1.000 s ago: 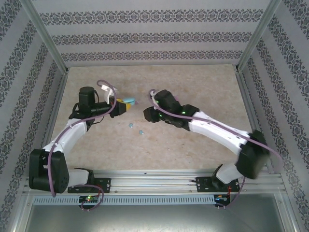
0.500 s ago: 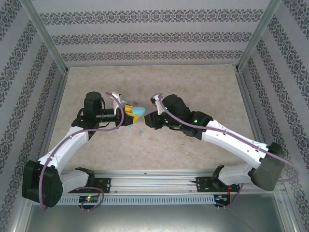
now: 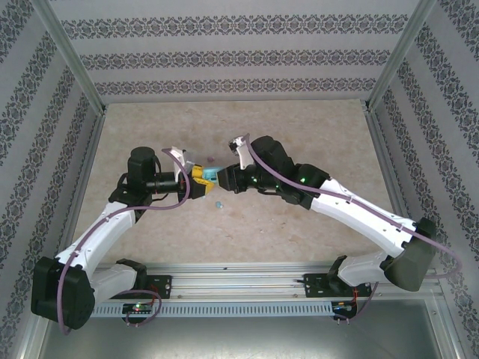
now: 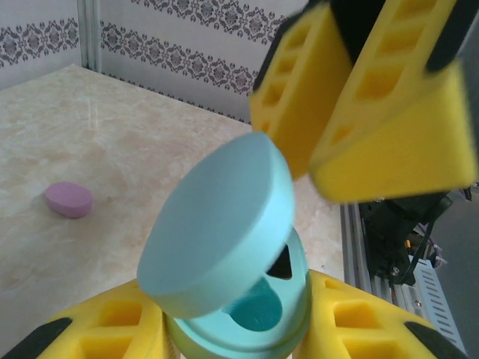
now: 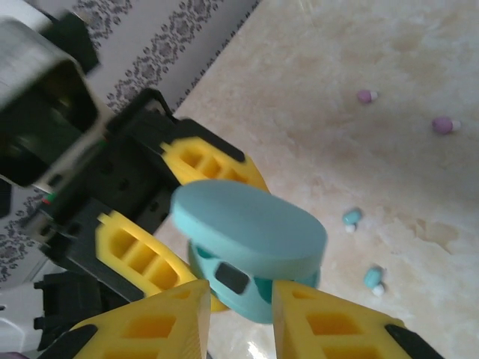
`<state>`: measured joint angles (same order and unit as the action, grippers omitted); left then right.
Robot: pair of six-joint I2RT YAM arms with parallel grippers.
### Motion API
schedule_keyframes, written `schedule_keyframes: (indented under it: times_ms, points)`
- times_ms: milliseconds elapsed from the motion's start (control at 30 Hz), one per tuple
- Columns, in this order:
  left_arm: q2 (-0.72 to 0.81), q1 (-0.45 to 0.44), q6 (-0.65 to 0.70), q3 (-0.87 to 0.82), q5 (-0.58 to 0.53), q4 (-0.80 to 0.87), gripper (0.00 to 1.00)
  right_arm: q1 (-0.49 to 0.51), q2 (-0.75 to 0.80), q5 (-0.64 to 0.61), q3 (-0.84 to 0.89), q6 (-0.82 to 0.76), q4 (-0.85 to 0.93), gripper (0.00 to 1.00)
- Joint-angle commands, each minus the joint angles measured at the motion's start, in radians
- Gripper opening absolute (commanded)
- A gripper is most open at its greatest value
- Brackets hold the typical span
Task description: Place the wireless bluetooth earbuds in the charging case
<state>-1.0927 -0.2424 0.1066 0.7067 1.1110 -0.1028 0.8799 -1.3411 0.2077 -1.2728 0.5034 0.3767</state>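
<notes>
- Earbuds [image 5: 351, 218] are found loose on the table [image 5: 389, 45], at the right of the right wrist frame. Two light blue ones lie at middle right and lower right, and two pink ones at upper right. None is seated in a case.
- Left gripper [image 3: 199, 178], left of centre in the overhead frame: the fingers are clamped on the base of the blue charging case [image 4: 224, 224], which is held clear of the table.
- Charging case, centre: the lid is raised and tilted. The long axis of the oval runs roughly left to right across the right wrist frame.
- Right gripper [image 3: 223, 179], just right of the case: the fingers are set narrowly apart at the lid edge. Whether the lid is pinched cannot be told.
- Deciding relation: the blue earbuds lie to the right of the right fingertips in the right wrist frame, well apart from the case opening. The right arm is judged the nearer one for a pick.
- View differences: the open well inside the base and a pink case [image 4: 68, 200] at middle left are shown by the left wrist view. All four earbuds are shown by the right wrist view.
</notes>
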Motion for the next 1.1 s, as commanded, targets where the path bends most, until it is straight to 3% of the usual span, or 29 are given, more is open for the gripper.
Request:
schedule_keyframes:
  times_ms: [0,533,833,1067]
  points:
    - [0.011,-0.009,0.034,-0.012,0.045,-0.023,0.14,0.007,-0.010,0.002,-0.041,0.009,-0.032,0.30]
    - [0.042,-0.010,-0.047,-0.040,0.157,-0.118,0.10,-0.025,-0.053,-0.004,-0.038,-0.043,-0.032,0.48]
    - [0.034,-0.010,-0.077,-0.052,0.165,-0.162,0.10,-0.044,-0.037,0.021,-0.030,-0.025,-0.038,0.54]
    - [-0.004,-0.009,-0.078,-0.024,0.118,-0.086,0.10,-0.045,0.005,0.035,-0.030,0.000,-0.027,0.55]
